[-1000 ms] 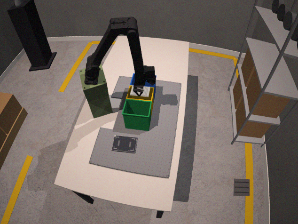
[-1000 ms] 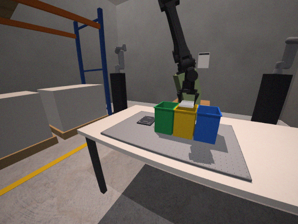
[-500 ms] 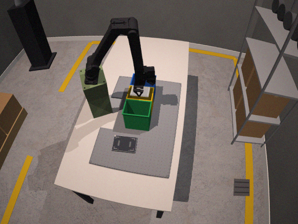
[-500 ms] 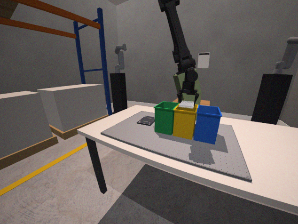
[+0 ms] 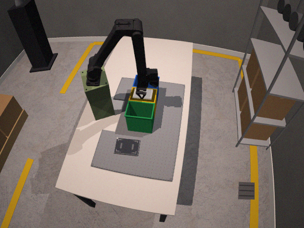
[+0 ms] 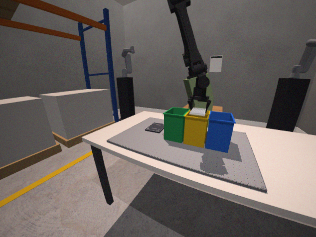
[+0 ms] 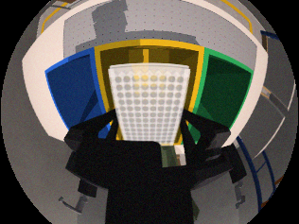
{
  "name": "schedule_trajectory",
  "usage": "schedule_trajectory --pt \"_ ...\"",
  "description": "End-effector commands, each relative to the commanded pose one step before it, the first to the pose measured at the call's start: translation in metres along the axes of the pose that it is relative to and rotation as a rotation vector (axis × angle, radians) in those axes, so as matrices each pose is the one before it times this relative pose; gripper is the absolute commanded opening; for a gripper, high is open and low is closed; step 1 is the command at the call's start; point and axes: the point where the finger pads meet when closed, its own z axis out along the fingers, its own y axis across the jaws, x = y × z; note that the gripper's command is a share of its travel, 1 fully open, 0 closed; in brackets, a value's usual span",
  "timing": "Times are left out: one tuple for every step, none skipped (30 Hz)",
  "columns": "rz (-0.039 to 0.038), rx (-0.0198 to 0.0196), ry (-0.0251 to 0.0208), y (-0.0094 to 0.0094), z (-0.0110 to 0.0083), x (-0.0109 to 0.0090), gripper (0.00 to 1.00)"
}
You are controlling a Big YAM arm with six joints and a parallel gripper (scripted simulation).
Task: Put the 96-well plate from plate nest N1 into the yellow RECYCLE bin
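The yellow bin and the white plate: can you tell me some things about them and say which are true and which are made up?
1. The gripper is holding the white plate. True.
2. The plate is over the green bin. False: it is at the mouth of the yellow bin.
3. The yellow bin stands between the green bin and the blue bin. True.
4. One bin has tipped over. False: all three stand upright.
5. The plate nest has nothing on it. True.

Warehouse: pallet racking (image 6: 109,63), floor lines (image 5: 253,171).
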Motion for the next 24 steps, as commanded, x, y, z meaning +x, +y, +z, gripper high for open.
schedule_trajectory --pt "0.00555 -0.00507 -0.01284 -0.00131 0.00425 -0.00861 0.00" --pt "-0.00228 -0.00009 0.00068 0.00062 0.00080 0.00047 0.00" --pt "-0.00288 0.00006 0.00143 0.00074 0.00100 0.00081 0.00" --pt "0.00000 0.00000 0.00000 0.00000 0.00000 0.00000 0.00" --pt "0.00000 0.00000 0.00000 0.00000 0.00000 0.00000 0.00" --pt "0.00106 -0.00075 -0.00371 -0.00142 -0.00372 -0.00010 0.00" --pt "0.00149 0.00157 0.00520 -0.00064 0.00371 0.00232 0.00" --pt "-0.00042 0.00142 0.00574 -0.00030 0.00249 0.00179 0.00" --pt "0.00026 -0.00020 -0.00083 0.00005 0.00074 -0.00046 0.00" --pt "0.00025 -0.00018 -0.00078 0.00009 0.00066 -0.00042 0.00" --pt "0.00028 -0.00023 -0.00086 0.00012 0.00066 -0.00049 0.00" --pt "-0.00237 -0.00070 -0.00179 0.00105 0.00040 -0.00055 0.00" --pt "-0.00211 -0.00066 -0.00175 0.00101 0.00034 -0.00059 0.00" --pt "0.00134 0.00001 -0.00028 -0.00026 0.00079 -0.00043 0.00" --pt "0.00291 0.00061 0.00092 -0.00100 0.00097 -0.00003 0.00" --pt "0.00181 -0.00018 -0.00197 -0.00041 0.00014 -0.00091 0.00" --pt "0.00086 -0.00062 -0.00264 -0.00005 -0.00013 -0.00099 0.00" --pt "-0.00058 0.00036 0.00179 -0.00010 0.00098 0.00083 0.00" --pt "-0.00252 0.00081 0.00431 0.00029 0.00171 0.00190 0.00" --pt "-0.00261 -0.00032 -0.00008 0.00072 0.00043 0.00046 0.00" --pt "0.00000 0.00000 0.00000 0.00000 0.00000 0.00000 0.00" --pt "0.00000 0.00000 0.00000 0.00000 0.00000 0.00000 0.00" --pt "-0.00244 0.00040 0.00211 -0.00073 -0.00241 0.00122 0.00" --pt "0.00269 0.00081 0.00125 -0.00046 0.00314 0.00082 0.00"
